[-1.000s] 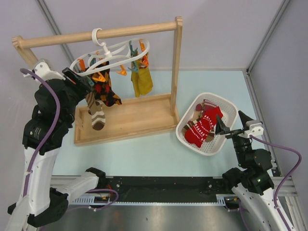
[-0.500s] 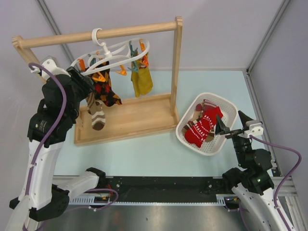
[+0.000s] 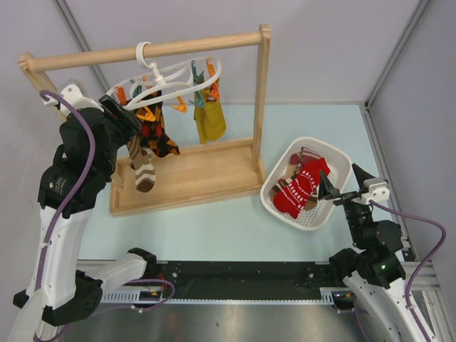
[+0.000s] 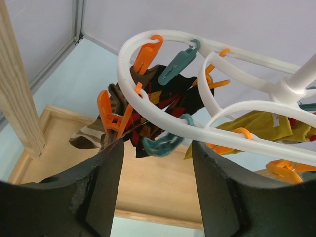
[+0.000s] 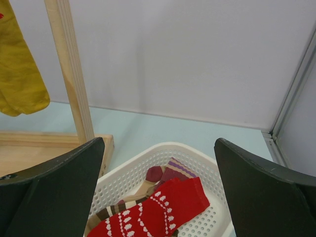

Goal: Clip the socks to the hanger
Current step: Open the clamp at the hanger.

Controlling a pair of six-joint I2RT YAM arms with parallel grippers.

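The white oval hanger (image 3: 165, 77) hangs by its hook from the wooden rail; its rings and orange and teal pegs fill the left wrist view (image 4: 256, 55). A brown sock with cream stripes (image 3: 143, 171) hangs from an orange peg on its left side and also shows in the left wrist view (image 4: 85, 138). The red sock (image 3: 303, 187) lies in the basket on another brown striped sock (image 3: 281, 188); both show in the right wrist view, red (image 5: 158, 212) and brown (image 5: 111, 211). My left gripper (image 3: 130, 121) is open and empty just below the hanger's near ring (image 4: 158, 148). My right gripper (image 3: 342, 180) is open and empty, apart from the basket (image 5: 158, 143).
The wooden rail frame (image 3: 192, 46) stands on a wooden base tray (image 3: 206, 178). A mustard-yellow sock (image 3: 210, 121) and a black sock with red-orange diamonds (image 3: 160, 139) hang clipped on the hanger. The white perforated basket (image 3: 313, 142) sits right of the frame's post.
My left arm has shifted only slightly, its gripper staying open. The right arm and the socks have not moved.
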